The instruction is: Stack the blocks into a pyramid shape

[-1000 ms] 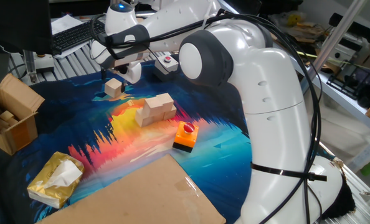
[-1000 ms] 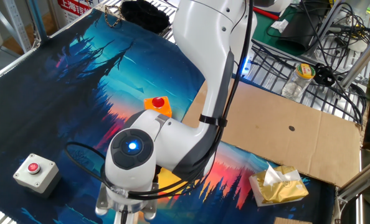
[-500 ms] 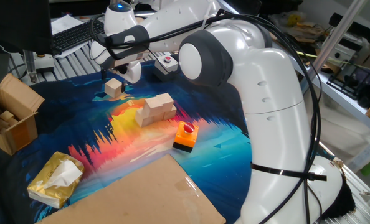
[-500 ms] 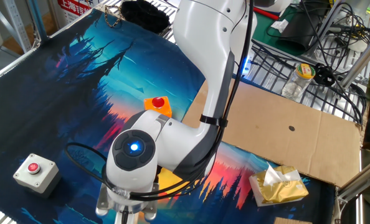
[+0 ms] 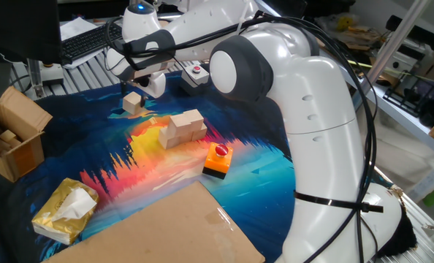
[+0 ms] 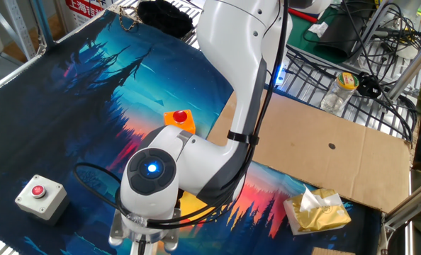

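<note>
One view shows gripper (image 5: 134, 89) above a lone block (image 5: 133, 103), grip unclear; the other hides both.

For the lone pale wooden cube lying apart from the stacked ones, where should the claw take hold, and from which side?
Probably from straight above, closing on two opposite vertical faces of the lone pale wooden cube. It sits flat on the printed mat with open space all round and the claw right over it. Whether the claw is open cannot be made out.
</note>
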